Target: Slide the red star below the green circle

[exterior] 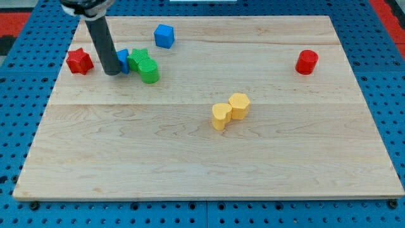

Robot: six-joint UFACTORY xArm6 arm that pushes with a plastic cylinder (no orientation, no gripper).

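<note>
The red star lies near the board's left edge, toward the view's top. The green circle lies to its right, touching a green star just above-left of it. My tip rests on the board between the red star and the green blocks, right next to a blue block that the rod partly hides. The tip stands apart from the red star, to its right and slightly lower.
A blue cube sits near the view's top. A red cylinder is at the right. Two yellow blocks touch each other near the middle. The wooden board lies on a blue pegboard.
</note>
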